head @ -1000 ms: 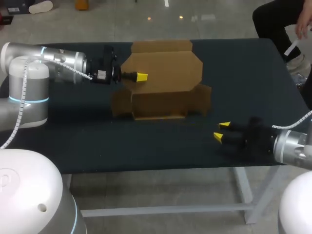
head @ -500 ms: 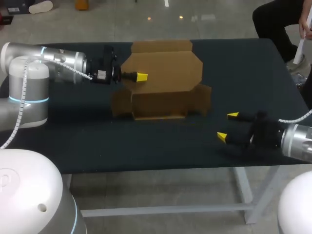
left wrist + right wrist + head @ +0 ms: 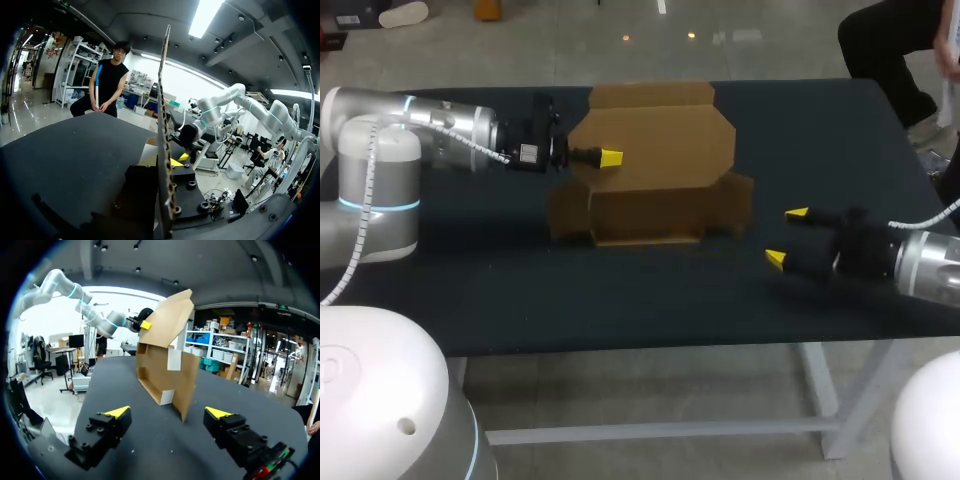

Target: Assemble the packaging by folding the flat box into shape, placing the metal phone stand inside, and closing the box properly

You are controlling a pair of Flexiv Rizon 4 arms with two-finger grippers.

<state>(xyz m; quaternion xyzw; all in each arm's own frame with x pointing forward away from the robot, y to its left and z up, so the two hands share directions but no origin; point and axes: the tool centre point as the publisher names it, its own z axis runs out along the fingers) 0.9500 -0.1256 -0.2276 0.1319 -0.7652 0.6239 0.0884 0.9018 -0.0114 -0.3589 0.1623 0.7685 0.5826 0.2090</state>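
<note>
The brown cardboard box (image 3: pixel 655 170) stands half folded in the middle of the table, its lid raised and tilted and its side flaps spread. My left gripper (image 3: pixel 610 158) is shut on the left edge of that lid; in the left wrist view the lid's edge (image 3: pixel 162 140) runs straight up between its fingers. To the right of the box and nearer the front, my right gripper (image 3: pixel 786 237) stands wide open and holds nothing. In the right wrist view the box (image 3: pixel 167 365) lies ahead of its spread fingers (image 3: pixel 117 412). No phone stand shows in any view.
The dark table (image 3: pixel 470 290) has bare surface on both sides of the box and in front of it. Its front edge runs well in front of my right gripper.
My right gripper has opened from half closed to wide open and drawn back slightly to the right and away from the front edge. The left arm and the box have kept still.
</note>
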